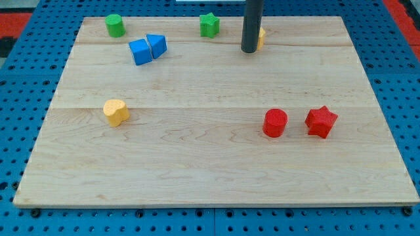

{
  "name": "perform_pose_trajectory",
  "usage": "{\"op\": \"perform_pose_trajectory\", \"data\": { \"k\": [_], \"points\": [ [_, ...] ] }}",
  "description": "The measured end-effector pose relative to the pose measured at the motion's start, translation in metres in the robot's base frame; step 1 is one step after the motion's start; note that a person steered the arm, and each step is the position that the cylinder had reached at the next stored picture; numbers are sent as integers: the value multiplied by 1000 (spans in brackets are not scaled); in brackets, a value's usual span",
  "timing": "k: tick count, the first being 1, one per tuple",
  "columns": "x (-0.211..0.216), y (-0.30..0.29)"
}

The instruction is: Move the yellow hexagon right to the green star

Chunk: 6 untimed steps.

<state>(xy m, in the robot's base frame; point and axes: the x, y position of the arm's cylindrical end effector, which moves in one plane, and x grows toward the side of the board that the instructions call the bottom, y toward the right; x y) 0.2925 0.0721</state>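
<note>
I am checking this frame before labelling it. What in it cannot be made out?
- Yellow hexagon, camera view: only a sliver shows at the right of the rod; the rod hides its shape.
- My tip: whether it touches that block cannot be told.
- Rod: its upper part is cut off by the view's top.
- Green star and green cylinder, view's top: small, fine shape uncertain.

We see a board point(216, 164) of pale wood with a fine grain and a smooth, matt finish. Around its edges lies a blue perforated base point(20, 98), which looks like plastic or painted metal. The rod point(252, 23) is dark and matt, and my tip point(249, 50) also. The blocks, such as the red cylinder point(275, 122) and the yellow heart point(116, 112), look painted, smooth and slightly glossy.
</note>
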Motion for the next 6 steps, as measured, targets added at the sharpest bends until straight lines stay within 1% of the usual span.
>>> {"op": "perform_pose_trajectory", "data": {
  "k": [4, 6],
  "points": [
    [-37, 0],
    [-40, 32]
  ]
}}
